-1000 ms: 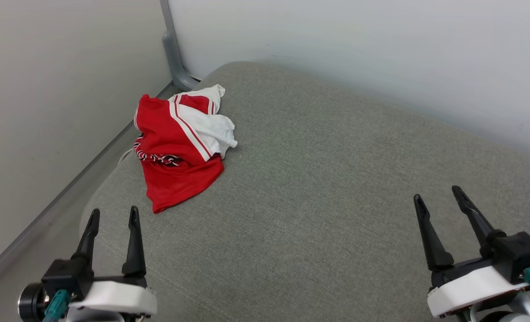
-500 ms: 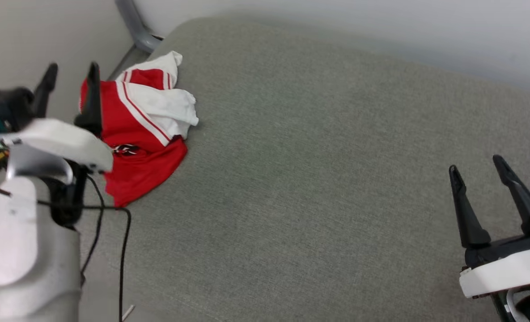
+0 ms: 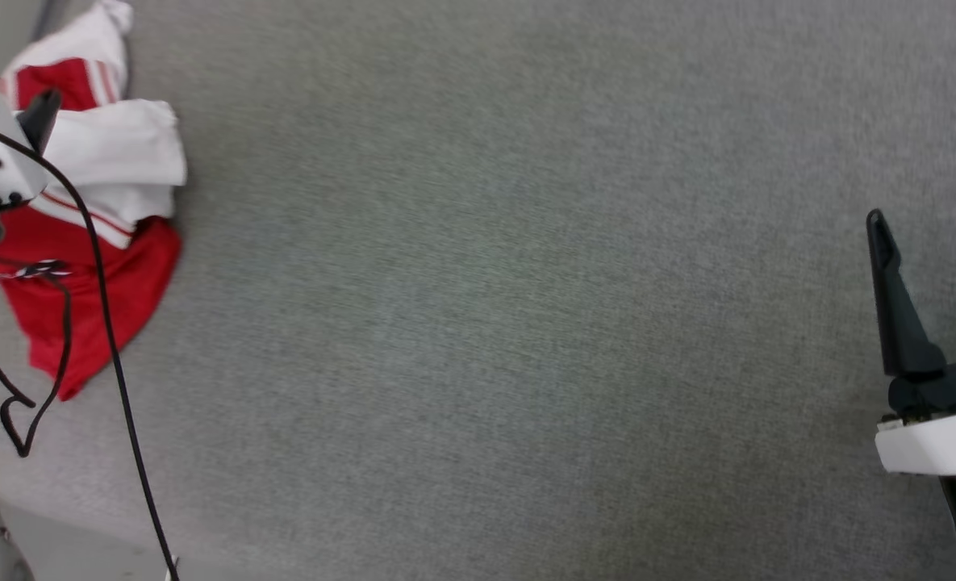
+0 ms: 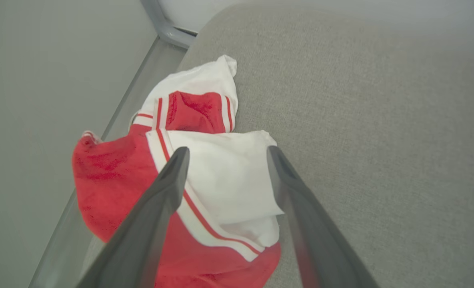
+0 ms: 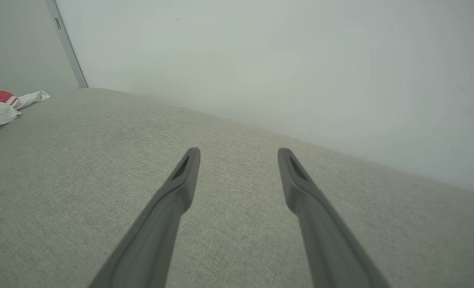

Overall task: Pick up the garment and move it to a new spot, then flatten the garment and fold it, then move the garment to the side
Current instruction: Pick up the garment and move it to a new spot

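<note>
Since the earlier frame the left arm has swung from the lower left out over the garment, and the head camera has dipped and turned, so the whole scene sits further left; the garment itself has not shifted on the cushion.

The cushion (image 3: 486,323), a broad grey woven surface, takes up most of the head view. In the wrist views a pale wall (image 5: 261,60) rises behind it, with a grey rail (image 4: 169,30) at the corner.

The garment (image 3: 98,274) lies crumpled at the cushion's left edge, near that corner. Its red body is underneath, and a white sleeve (image 4: 225,172) with striped trim is folded over the top.

The left gripper (image 4: 227,150) hangs over the white sleeve with its jaws wide apart and nothing between them. Whether its fingertips touch the cloth cannot be told.

The right gripper (image 3: 921,206) is well apart from the garment, at the right side above bare cushion, with its jaws also spread and empty.

A thin black cable (image 3: 114,363) trails from the left arm across the red cloth.
</note>
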`<state>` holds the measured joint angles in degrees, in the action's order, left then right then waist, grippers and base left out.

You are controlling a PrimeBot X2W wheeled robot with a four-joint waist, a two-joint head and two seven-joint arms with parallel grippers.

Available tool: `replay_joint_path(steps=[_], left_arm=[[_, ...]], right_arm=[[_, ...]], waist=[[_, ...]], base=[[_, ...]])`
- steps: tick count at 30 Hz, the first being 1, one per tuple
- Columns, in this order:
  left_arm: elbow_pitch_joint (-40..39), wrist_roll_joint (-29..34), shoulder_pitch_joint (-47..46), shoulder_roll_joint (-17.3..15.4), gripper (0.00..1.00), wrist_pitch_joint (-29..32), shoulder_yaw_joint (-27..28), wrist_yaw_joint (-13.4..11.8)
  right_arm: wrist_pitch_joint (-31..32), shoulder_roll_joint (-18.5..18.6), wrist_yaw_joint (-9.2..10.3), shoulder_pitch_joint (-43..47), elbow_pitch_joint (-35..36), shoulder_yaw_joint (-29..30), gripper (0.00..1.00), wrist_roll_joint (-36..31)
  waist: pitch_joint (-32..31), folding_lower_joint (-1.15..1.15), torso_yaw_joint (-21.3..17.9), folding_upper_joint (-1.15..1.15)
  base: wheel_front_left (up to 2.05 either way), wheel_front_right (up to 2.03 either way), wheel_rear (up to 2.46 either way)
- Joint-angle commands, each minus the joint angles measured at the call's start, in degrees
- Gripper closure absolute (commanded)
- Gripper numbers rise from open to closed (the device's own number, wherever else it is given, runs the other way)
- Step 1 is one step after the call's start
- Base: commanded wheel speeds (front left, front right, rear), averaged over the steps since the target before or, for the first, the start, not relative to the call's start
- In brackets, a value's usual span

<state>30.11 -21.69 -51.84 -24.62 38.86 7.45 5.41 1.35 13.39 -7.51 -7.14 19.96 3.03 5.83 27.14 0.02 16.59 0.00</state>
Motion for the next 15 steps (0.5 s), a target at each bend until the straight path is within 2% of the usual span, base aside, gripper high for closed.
replay_joint_path(steps=[1,8,13,14,15], left_arm=[[1.0,-0.9,0.1,-0.6,0.0,3.3,0.7,-1.3],[5.6,-3.2,4.7,-1.3,0.0,12.7,3.7,-6.3],[10.2,-5.9,10.6,2.5,0.0,16.7,5.4,-9.2],[10.7,-6.4,11.5,3.1,0.65,16.7,5.7,-9.4],[11.0,-6.9,12.1,3.8,1.0,16.3,5.9,-9.6]], right_arm=[[-0.3,0.4,0.04,-1.5,0.3,-0.1,0.0,0.7],[-0.9,1.0,0.04,-3.2,-0.3,0.3,0.0,1.3],[-0.8,1.5,0.04,-3.8,-0.4,0.5,0.0,1.6],[-0.7,1.6,0.04,-3.8,-0.3,0.5,0.0,1.6],[-0.6,1.6,0.04,-3.8,-0.3,0.7,0.0,1.6]], waist=[[4.4,-0.02,-3.3,0.0],[7.7,-0.02,-5.1,0.0],[8.4,-0.02,-5.3,0.0],[8.3,-0.02,-5.3,0.0],[8.2,-0.02,-5.3,0.0]], base=[[0.0,0.0,0.0],[0.0,0.0,0.0],[0.0,0.0,0.0],[0.0,0.0,0.0],[0.0,0.0,0.0]])
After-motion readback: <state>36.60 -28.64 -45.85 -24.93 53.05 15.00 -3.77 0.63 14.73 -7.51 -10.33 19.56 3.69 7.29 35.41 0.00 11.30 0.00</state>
